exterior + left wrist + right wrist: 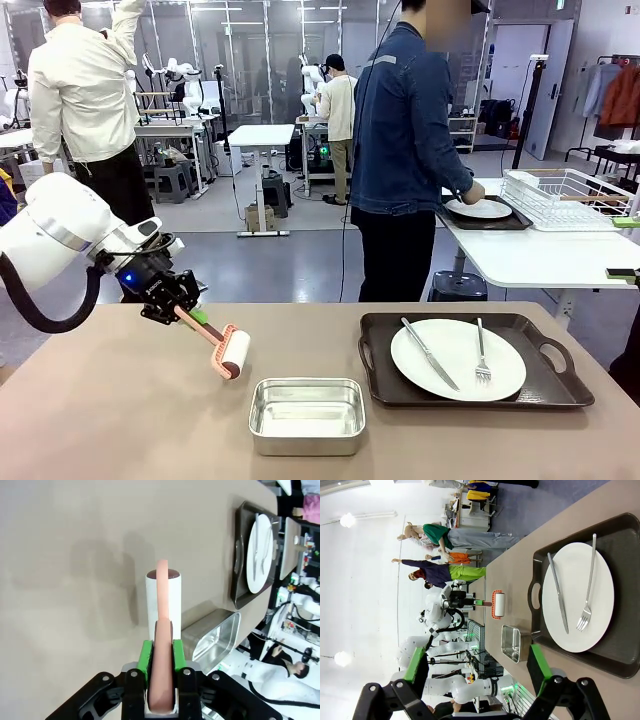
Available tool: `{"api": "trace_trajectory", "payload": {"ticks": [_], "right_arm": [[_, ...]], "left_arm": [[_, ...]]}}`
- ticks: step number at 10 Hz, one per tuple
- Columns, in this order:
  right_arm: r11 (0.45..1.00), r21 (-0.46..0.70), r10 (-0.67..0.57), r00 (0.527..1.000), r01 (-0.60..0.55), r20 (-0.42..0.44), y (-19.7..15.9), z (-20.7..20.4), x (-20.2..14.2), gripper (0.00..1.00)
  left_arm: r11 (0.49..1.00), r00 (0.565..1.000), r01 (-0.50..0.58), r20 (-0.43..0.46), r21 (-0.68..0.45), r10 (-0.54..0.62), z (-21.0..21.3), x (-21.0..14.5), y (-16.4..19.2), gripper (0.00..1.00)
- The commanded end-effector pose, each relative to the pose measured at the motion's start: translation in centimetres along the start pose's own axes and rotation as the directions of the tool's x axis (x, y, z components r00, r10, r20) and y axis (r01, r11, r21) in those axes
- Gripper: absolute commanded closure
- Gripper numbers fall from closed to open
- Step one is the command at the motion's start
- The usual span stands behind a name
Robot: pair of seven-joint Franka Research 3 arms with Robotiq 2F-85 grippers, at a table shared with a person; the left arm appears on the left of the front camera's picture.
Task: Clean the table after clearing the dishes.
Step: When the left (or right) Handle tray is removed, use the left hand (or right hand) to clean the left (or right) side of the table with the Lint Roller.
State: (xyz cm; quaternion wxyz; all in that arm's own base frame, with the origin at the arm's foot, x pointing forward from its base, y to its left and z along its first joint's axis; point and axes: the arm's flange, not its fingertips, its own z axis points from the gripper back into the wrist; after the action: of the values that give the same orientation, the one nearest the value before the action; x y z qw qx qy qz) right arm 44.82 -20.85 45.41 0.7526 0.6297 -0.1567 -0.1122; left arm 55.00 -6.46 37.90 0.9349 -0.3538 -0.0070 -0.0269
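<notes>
My left gripper [182,310] is shut on the pink handle of a lint roller [236,352], whose white roll hangs low over the left part of the brown table [110,420]. The left wrist view shows the handle between the green pads of the left gripper [161,680] and the roll [163,592] ahead; whether it touches the top I cannot tell. One white plate [458,360] with knife and fork lies on a dark tray [560,385] at the table's right. My right gripper [477,665] is open off to the right of that tray. A person in a denim jacket holds a second tray with a plate [478,209] on the white table behind.
A rectangular steel tin [306,414] stands near the front edge at the middle, between roller and tray. A wire rack [565,195] sits on the white table at the back right. Other people stand farther off in the room.
</notes>
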Motion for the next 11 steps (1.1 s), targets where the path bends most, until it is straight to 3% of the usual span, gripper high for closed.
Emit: {"api": "trace_trajectory", "payload": {"ticks": [1,7,11], "right_arm": [[1.000,0.006,0.000,1.000,0.000,-0.002,0.3,-0.2,-0.3,0.00],[1.000,0.006,0.000,1.000,0.000,-0.002,0.3,-0.2,-0.3,0.00],[1.000,0.006,0.000,1.000,0.000,-0.002,0.3,-0.2,-0.3,0.00]], "left_arm": [[0.997,0.999,0.024,0.037,-0.067,-0.021,0.1,0.9,1.6,0.79],[0.999,0.999,-0.033,0.006,-0.016,0.033,2.8,1.7,8.8,0.79],[0.993,0.998,-0.065,0.016,0.098,0.064,8.9,0.6,13.2,0.79]]}}
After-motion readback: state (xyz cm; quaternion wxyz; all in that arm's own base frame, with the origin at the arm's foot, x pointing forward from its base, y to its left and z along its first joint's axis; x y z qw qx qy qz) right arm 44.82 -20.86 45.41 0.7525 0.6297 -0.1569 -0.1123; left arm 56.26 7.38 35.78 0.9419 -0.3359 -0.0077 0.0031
